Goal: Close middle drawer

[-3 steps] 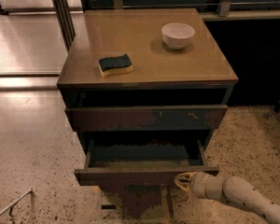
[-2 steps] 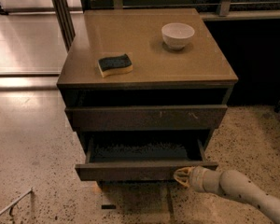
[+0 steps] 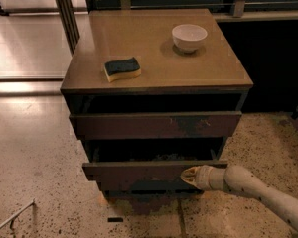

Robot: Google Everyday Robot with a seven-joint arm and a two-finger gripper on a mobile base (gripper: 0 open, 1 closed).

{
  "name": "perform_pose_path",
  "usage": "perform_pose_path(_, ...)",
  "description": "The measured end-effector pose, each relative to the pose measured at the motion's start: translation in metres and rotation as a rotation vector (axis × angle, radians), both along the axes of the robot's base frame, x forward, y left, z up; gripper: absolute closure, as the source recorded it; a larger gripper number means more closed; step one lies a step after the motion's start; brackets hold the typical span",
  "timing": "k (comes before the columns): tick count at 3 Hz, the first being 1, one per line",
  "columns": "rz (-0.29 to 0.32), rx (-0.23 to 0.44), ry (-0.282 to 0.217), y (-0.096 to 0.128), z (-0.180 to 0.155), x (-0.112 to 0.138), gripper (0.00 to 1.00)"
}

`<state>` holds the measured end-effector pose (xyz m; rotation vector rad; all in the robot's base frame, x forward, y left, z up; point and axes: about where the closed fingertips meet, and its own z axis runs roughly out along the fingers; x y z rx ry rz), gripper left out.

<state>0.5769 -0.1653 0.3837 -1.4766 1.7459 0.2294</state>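
One pincer (image 3: 190,176) does the work here. Its pale tip is touching the front of the middle drawer (image 3: 134,171), near the right end of that front. The pincer is closed; it seems to press, not to grip. Behind it the arm (image 3: 260,192) goes away to the lower right.

From the pincer the drawer front stretches to the left, and it stands out from the body of the bench (image 3: 154,86). Just above the pincer a dark slot of the drawer's inside is showing. Over that slot is the taller scratched front (image 3: 139,126), and just under the pincer is the lowest front (image 3: 149,187). Far above, on the bench top, a sponge (image 3: 122,69) and a bowl (image 3: 189,36) lie well apart.

I judge you are in the middle of the pushing step, and the drawer is not yet shut. The next move calls for a straight, level push inward until the slot disappears. Because the contact is off-centre, the drawer could go in crooked and stick, so push slowly.
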Motion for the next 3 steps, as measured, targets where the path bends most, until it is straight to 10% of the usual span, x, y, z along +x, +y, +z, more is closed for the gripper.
perform_pose_path(3, -0.002, -0.024, 0.011, 0.013, 0.003, 0.052, 1.0)
